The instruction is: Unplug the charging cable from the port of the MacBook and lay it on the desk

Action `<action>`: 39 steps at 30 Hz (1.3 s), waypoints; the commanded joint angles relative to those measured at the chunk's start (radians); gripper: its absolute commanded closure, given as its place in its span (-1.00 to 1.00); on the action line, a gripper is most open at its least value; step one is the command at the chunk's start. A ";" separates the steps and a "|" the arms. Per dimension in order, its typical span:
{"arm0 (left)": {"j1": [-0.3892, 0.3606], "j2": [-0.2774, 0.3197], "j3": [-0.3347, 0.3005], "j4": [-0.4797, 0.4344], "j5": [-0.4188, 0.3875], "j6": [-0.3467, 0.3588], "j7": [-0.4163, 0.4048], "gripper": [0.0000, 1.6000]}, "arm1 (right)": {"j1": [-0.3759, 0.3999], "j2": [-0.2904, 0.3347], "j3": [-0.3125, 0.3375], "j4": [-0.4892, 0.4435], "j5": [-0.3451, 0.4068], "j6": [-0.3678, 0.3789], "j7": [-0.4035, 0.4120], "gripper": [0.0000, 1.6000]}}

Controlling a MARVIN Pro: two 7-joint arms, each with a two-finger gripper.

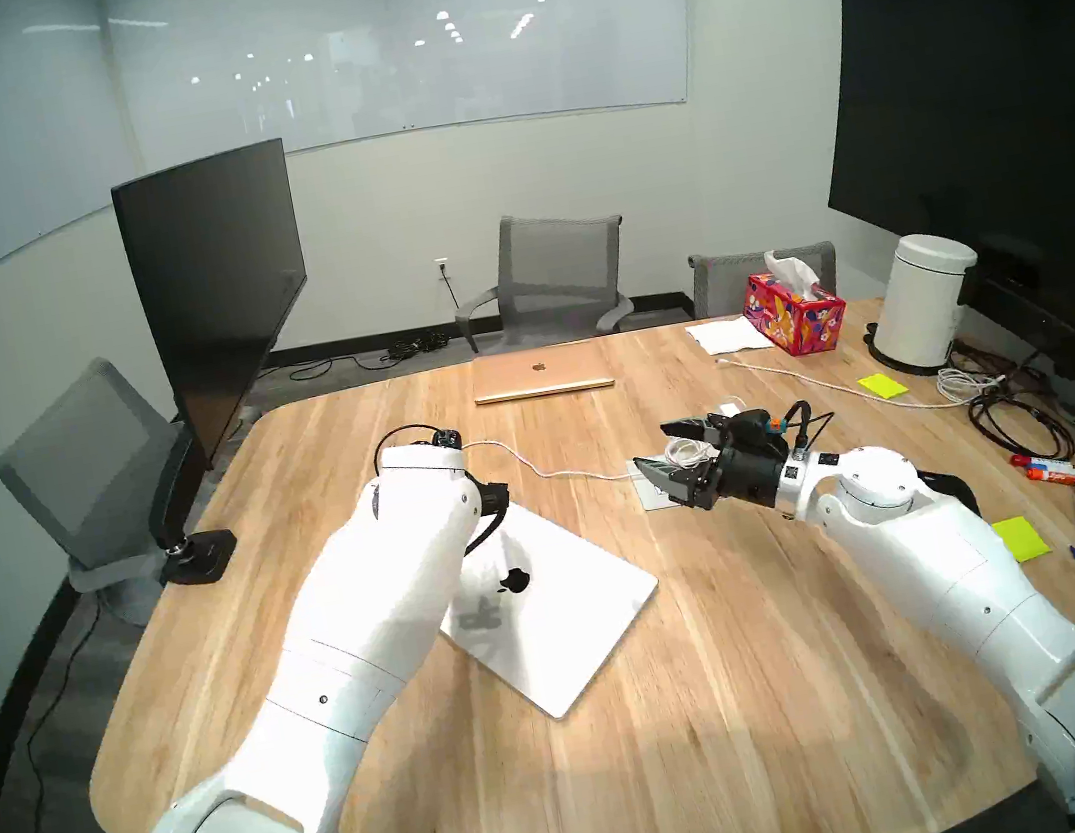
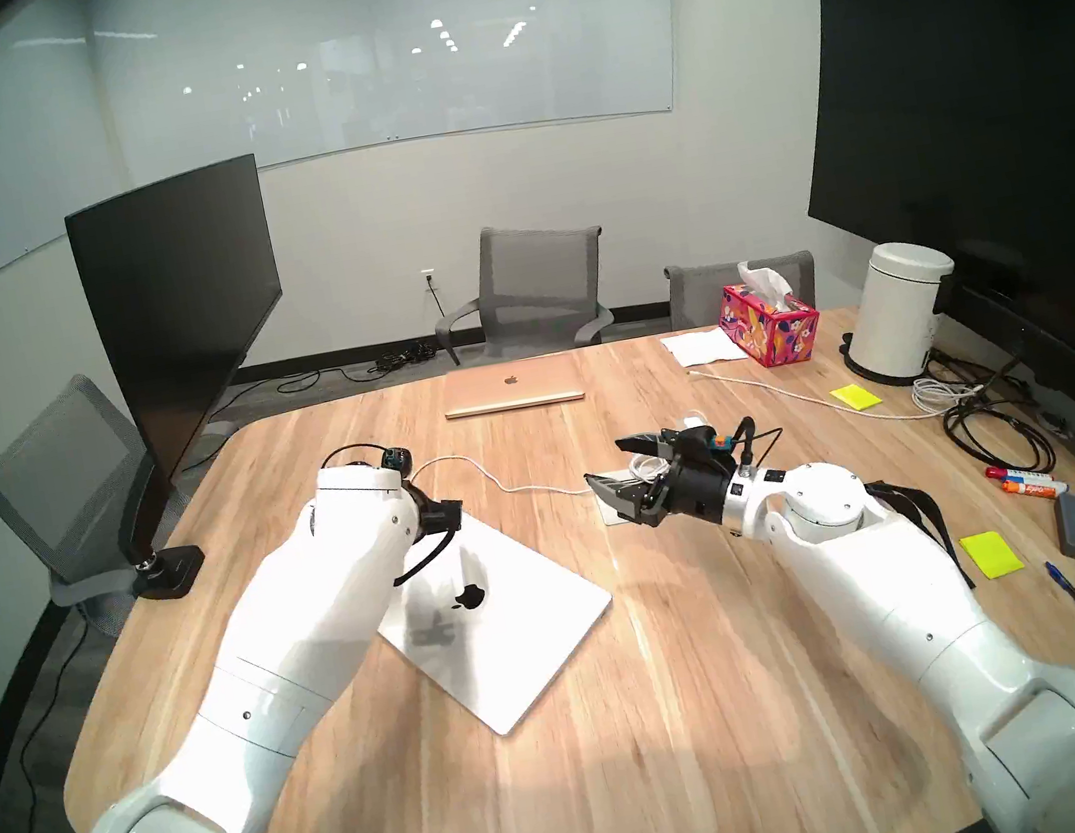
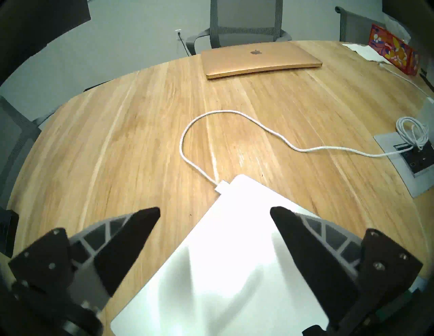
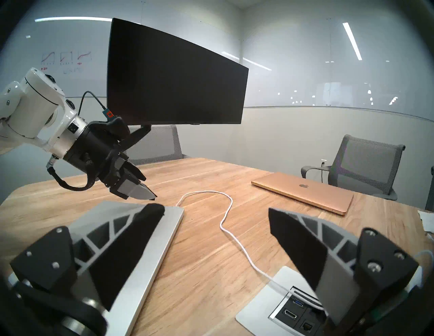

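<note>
The silver MacBook [image 1: 552,613] lies closed on the light-wood desk [image 1: 705,694]. The white charging cable [image 3: 277,135] loops across the wood, and its plug [image 3: 220,187] sits against the MacBook's far left edge near the corner; I cannot tell if it is seated in the port. My left gripper [image 3: 215,211] hovers open over that corner, just short of the plug, holding nothing. It also shows open in the right wrist view [image 4: 149,189]. My right gripper [image 1: 656,449] hangs open and empty above the desk's socket box.
A rose-gold laptop [image 1: 541,369] lies at the far edge. The grey socket box [image 4: 281,302] carries a coiled white cord [image 3: 413,131]. A monitor [image 1: 219,280] stands far left. A tissue box [image 1: 792,312], a white canister [image 1: 923,302], black cables [image 1: 1011,414], sticky notes and pens crowd the right side.
</note>
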 commanded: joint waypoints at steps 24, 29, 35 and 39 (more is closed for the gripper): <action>-0.317 0.000 0.093 0.357 0.124 -0.125 -0.307 -1.00 | 0.013 0.000 0.007 -0.012 0.003 -0.001 0.000 -1.00; -0.348 -0.009 0.127 0.403 0.185 -0.130 -0.337 -1.00 | 0.013 0.000 0.007 -0.012 0.003 -0.001 0.000 -1.00; -0.404 -0.018 0.186 0.475 0.242 -0.142 -0.406 -1.00 | 0.013 0.000 0.007 -0.012 0.003 -0.001 0.000 -1.00; -0.447 -0.024 0.227 0.529 0.262 -0.154 -0.467 -1.00 | 0.013 0.000 0.007 -0.013 0.003 -0.001 0.000 -1.00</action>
